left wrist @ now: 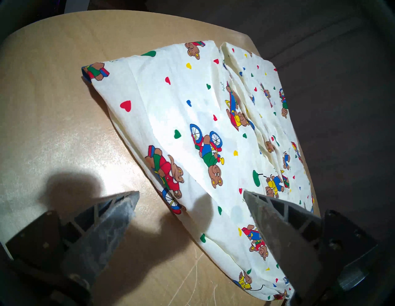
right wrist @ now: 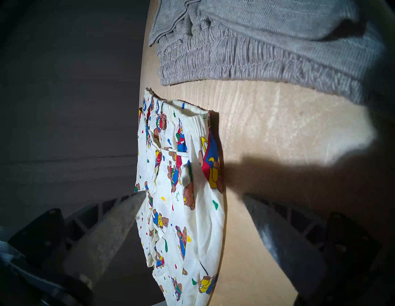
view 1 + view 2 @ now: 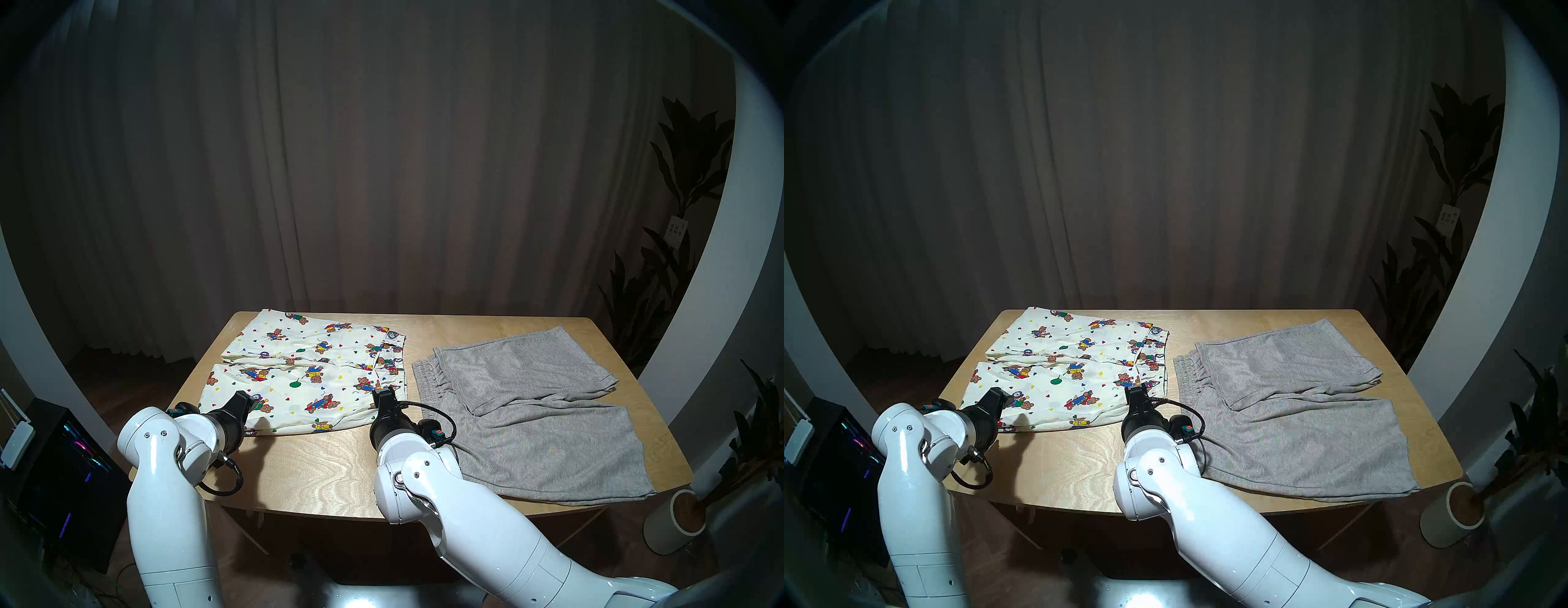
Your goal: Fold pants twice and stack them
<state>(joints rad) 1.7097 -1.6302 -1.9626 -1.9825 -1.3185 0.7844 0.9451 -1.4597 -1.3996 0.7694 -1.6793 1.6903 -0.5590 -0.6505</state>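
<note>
Teddy-bear shorts (image 3: 314, 373) lie flat on the wooden table (image 3: 326, 463), just left of the grey shorts (image 3: 534, 416) — the two waistbands near each other, apart. Left gripper (image 1: 190, 194) is spread wide above the printed pair's near leg edge, holding nothing. Right gripper (image 2: 192, 196) — also spread wide, empty — straddles the printed pair's waistband corner. No readable writing shows.

Count: 2 pairs of shorts, 1 teddy-bear print shorts (image 3: 316, 373) frame centre-left, 1 grey shorts (image 3: 547, 418) centre-right. 1 wooden table (image 3: 326, 467). 2 potted plants: 1 tall plant (image 3: 662, 271) right edge, 1 plant in a white pot (image 3: 679, 522) lower right.
</note>
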